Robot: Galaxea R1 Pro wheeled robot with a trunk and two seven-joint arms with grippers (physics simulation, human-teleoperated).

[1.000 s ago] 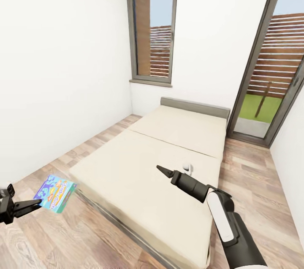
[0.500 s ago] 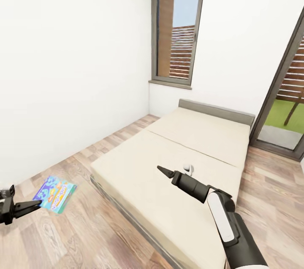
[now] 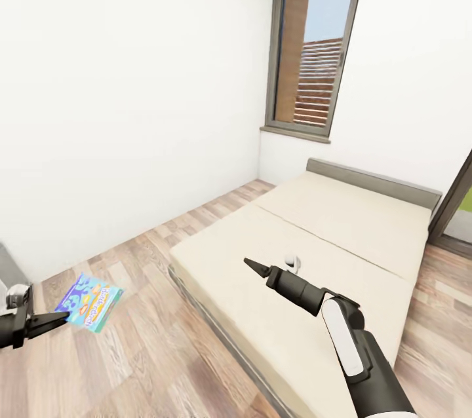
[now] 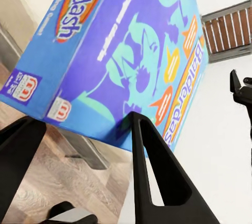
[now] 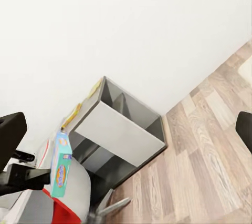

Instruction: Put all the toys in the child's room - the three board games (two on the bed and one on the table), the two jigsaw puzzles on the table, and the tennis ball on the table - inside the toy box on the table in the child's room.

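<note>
A blue board game point(image 3: 90, 301) with cartoon print is held at its edge by my left gripper point(image 3: 58, 320), low at the left above the wood floor. The left wrist view has the same board game point(image 4: 121, 50), lettered Balderdash, pinched between the two black fingers point(image 4: 152, 166) of my left gripper point(image 4: 79, 124). My right gripper point(image 3: 254, 266) hovers over the beige bed point(image 3: 341, 221), open and empty; its fingers point(image 5: 10, 132) stand far apart in the right wrist view. From there the board game point(image 5: 61, 165) appears edge-on beside my trunk.
A white wall runs along the left, with a tall grey-framed window point(image 3: 314, 44) beyond the bed's grey headboard point(image 3: 373, 182). A grey open shelf unit point(image 5: 121, 129) stands against the wall. Wood floor point(image 3: 151, 352) lies between me and the bed.
The whole head view has swung left, so the bed and window sit further right in the picture. Both arms keep their pose, and the left gripper still holds the board game.
</note>
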